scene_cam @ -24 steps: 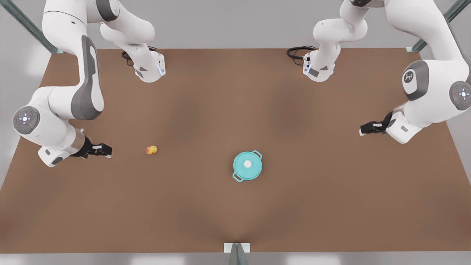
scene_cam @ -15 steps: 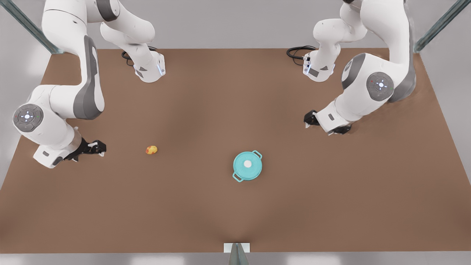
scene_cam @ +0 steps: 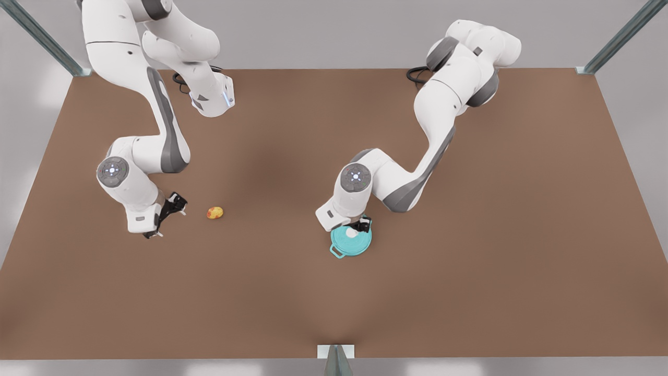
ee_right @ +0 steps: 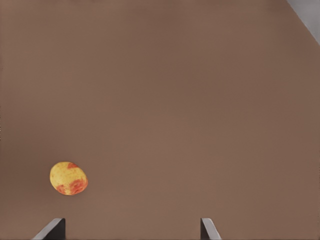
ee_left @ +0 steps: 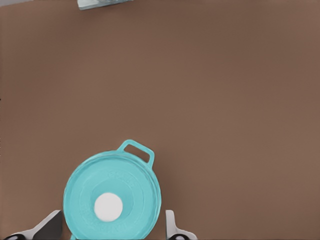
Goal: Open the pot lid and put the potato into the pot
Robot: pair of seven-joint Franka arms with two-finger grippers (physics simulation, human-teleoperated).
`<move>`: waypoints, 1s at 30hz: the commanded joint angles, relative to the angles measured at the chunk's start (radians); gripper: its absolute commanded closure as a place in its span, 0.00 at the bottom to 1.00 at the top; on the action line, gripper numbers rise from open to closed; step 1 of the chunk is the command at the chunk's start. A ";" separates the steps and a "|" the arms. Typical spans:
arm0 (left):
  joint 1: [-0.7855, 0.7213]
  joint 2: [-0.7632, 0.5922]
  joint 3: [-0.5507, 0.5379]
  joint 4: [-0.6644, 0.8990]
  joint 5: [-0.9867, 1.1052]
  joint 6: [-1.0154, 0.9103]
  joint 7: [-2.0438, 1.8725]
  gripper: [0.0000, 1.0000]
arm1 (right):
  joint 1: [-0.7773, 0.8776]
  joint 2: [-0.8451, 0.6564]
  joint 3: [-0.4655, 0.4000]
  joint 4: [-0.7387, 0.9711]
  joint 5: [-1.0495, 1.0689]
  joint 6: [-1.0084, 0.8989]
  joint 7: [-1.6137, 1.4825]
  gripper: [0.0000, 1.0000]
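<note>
The teal pot lid (scene_cam: 353, 243) with its white knob (ee_left: 108, 206) sits closed on the pot, whose loop handles (scene_cam: 337, 253) (ee_left: 137, 150) stick out at the rim. My left gripper (scene_cam: 361, 226) (ee_left: 111, 229) hovers open just above the lid on the front view's right, one finger (ee_left: 49, 228) on each side of the disc. The small yellow-orange potato (scene_cam: 215, 212) (ee_right: 68, 178) lies on the table. My right gripper (scene_cam: 169, 220) (ee_right: 131, 230) is open a short way to the potato's left in the front view, not touching it.
The brown table (scene_cam: 469, 261) is bare around the pot and potato. Both arm bases (scene_cam: 211, 99) stand at the far edge. A metal bracket (scene_cam: 335, 355) (ee_left: 102, 4) sits at the middle of the near edge.
The left arm has swung in from the front view's right and come down over the pot lid. The right arm has moved toward the potato and turned its gripper downward.
</note>
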 commanded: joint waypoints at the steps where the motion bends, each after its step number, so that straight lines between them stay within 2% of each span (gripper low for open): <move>1: -0.001 0.003 0.003 -0.004 0.009 0.042 -0.327 0.00 | 0.022 0.002 0.001 0.002 0.020 0.137 -0.414 0.00; 5: -0.007 -0.009 0.003 -0.079 0.010 0.010 -0.327 0.00 | 0.030 0.045 0.000 -0.013 -0.052 0.155 -0.413 0.00; 11: 0.005 0.001 0.003 -0.126 0.047 -0.011 -0.294 0.00 | 0.044 -0.042 -0.003 -0.151 -0.050 0.130 -0.379 0.00; 13: 0.013 0.006 0.003 -0.139 0.045 0.030 -0.290 0.00 | 0.045 -0.033 -0.005 -0.150 -0.042 0.011 -0.353 0.00; 23: 0.011 0.052 0.010 -0.139 0.090 0.091 -0.268 0.00 | 0.050 0.088 -0.005 -0.087 -0.049 -0.009 -0.344 0.00; 30: 0.011 0.076 0.012 -0.139 0.108 0.105 -0.274 0.00 | 0.117 0.102 0.000 -0.088 -0.045 -0.007 -0.341 0.00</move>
